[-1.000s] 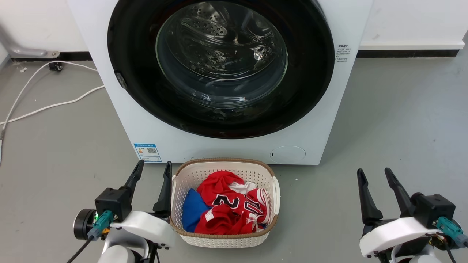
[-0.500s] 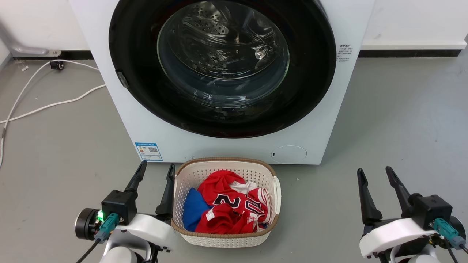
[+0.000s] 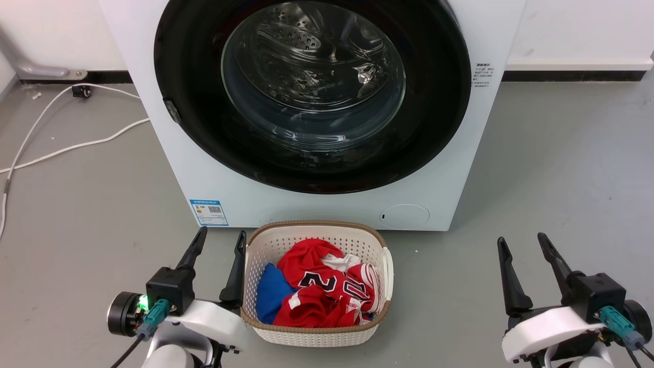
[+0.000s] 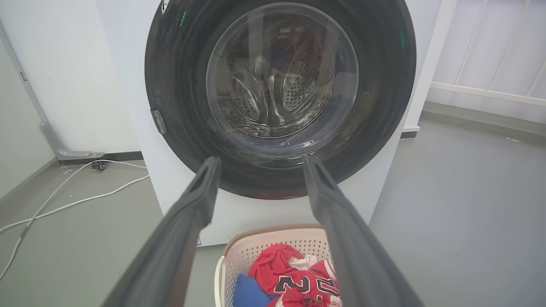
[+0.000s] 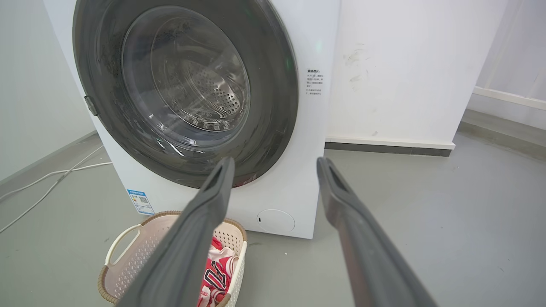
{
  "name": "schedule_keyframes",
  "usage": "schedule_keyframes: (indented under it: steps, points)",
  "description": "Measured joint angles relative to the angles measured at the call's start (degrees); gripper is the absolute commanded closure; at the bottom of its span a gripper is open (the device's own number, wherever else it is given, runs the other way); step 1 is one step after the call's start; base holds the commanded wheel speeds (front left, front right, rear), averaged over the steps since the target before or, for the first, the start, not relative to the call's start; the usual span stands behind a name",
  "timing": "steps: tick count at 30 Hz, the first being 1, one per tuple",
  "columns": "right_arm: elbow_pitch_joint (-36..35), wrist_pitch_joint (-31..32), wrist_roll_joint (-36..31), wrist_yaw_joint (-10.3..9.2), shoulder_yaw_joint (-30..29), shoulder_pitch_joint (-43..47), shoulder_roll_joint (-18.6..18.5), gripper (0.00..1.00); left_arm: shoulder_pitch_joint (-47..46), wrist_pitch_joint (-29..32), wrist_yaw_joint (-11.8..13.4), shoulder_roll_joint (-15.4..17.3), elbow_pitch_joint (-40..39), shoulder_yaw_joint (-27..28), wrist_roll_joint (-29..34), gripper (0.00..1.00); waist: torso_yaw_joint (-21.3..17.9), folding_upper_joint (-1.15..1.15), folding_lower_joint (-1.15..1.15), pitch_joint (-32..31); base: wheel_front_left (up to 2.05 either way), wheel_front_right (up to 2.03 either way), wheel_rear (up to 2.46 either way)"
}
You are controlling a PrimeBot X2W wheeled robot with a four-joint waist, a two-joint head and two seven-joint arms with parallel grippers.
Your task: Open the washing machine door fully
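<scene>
A white front-loading washing machine [image 3: 306, 204] stands on a grey floor [image 3: 562, 179] against a white wall, its front turned towards the robot. The washing machine door [image 3: 439, 102] is a large glossy black disc that covers most of the upper front. It lies closed and flat against the machine, with its face pointing straight out at the robot. Being round, it has no long axis. A clear bulging glass window [image 3: 312, 76] sits in its middle, and the perforated steel drum shows through it. A small grey tab [image 3: 171, 110] sits on the door's left edge in the head view.

Low on the machine's front are a blue sticker [image 3: 209, 212] on the left and a round cap [image 3: 404, 216] on the right. Just in front of the machine stands a white laundry basket [image 3: 317, 335] with a brown rim, holding a red jersey [image 3: 317, 286] and a blue cloth [image 3: 268, 294]. White cables [image 3: 66, 148] trail across the floor to the left.

The left gripper [image 3: 222, 232] hovers low, just beside the basket's left rim, its two dark fingers spread apart and holding nothing. The right gripper [image 3: 521, 238] hovers well to the right of the basket, fingers likewise spread and empty. Both point towards the machine, well apart from the door.
</scene>
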Motion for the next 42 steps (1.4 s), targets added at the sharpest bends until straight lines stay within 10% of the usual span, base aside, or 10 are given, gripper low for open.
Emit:
schedule_keyframes:
  steps: [17, 18, 19, 26, 37, 42]
  points:
    - [0.3, 0.3, 0.5, 0.00, -0.5, 0.0, 0.0, 0.00, -0.2, -0.1, -0.7, -0.3, 1.3, 1.1, -0.3, 0.00, 0.0, 0.00, 0.00, 0.1, 0.00, 0.00, 0.00]
    - [0.4, 0.3, 1.0, 0.00, -0.5, 0.0, 0.0, 0.10, -0.2, -0.1, -0.7, -0.3, 1.3, 1.1, -0.3, 0.00, 0.0, 0.00, 0.00, 0.1, 0.00, 0.00, 0.00]
    - [0.4, 0.3, 1.1, 0.00, -0.5, 0.0, 0.0, 1.00, -0.2, -0.1, -0.8, -0.3, 1.3, 1.2, -0.3, 0.00, 0.0, 0.00, 0.00, 0.1, 0.00, 0.00, 0.00]
    - [1.3, 1.3, 6.6, 0.00, -0.7, -0.1, 0.0, 1.00, -0.2, -0.1, -0.9, -0.4, 1.3, 1.7, 0.1, 0.00, 0.0, 0.00, 0.00, 0.1, 0.00, 0.00, 0.00]
    - [4.2, 9.7, 72.5, -0.02, -3.4, -2.8, 0.1, 1.00, -0.6, -0.1, -0.9, -0.7, 0.7, 2.1, 0.7, 0.00, -0.2, 0.00, 0.00, 1.2, 0.00, 0.00, 0.00]
    - [5.8, 13.5, 88.6, -0.02, -8.6, -7.3, 0.0, 1.00, -1.8, -0.1, -0.9, -0.8, -0.3, 2.4, 0.8, 0.00, -0.3, 0.00, 0.00, 3.3, 0.00, 0.00, 0.00]
